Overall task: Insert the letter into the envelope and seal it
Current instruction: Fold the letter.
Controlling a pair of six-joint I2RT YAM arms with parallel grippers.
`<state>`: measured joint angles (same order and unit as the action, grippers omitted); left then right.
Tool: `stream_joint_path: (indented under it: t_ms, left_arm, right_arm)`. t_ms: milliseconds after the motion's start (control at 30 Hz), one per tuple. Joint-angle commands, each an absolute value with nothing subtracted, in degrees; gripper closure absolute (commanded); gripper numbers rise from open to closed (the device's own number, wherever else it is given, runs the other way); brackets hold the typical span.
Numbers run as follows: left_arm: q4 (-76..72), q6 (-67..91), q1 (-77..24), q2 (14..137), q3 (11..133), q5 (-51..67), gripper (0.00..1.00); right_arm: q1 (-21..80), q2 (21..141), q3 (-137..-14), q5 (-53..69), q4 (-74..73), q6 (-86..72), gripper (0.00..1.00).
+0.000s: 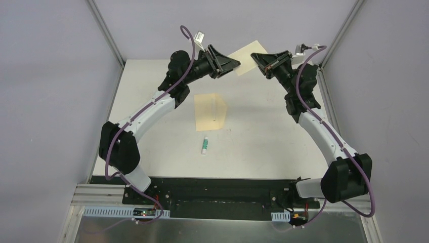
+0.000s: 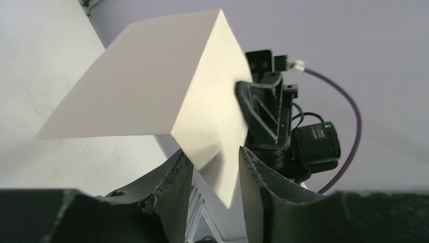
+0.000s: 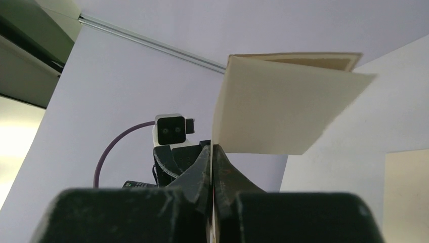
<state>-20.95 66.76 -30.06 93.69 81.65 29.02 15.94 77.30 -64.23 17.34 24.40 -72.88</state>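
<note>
The folded letter (image 1: pixel 245 59) is held aloft over the far side of the table (image 1: pixel 263 147), clamped in the closed right gripper (image 3: pixel 211 152), with the left gripper (image 2: pixel 215 162) parted loosely around it. The envelope (image 1: pixel 210 111) lies flat below, well apart. The fold is best led toward its flap under a firm grip.

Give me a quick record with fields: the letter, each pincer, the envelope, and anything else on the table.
letter: folded, raised in the air between the two pincers
right pincer: shut on the letter's edge
left pincer: open, fingers either side of the letter's corner
envelope: flat on the table, untouched
other: small white-green tube on the table, nearer the arm bases than the envelope, apart from it
stage: letter not yet in envelope
</note>
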Motion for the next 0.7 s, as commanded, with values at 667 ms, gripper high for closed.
stream_joint_path:
  t_ms: [667]
  left_arm:
    - [15.2,29.0,-21.1,82.7,90.6,51.9,0.24]
  right_arm:
    - [11.0,75.7,-88.1,51.5,-17.0,-39.6,1.0]
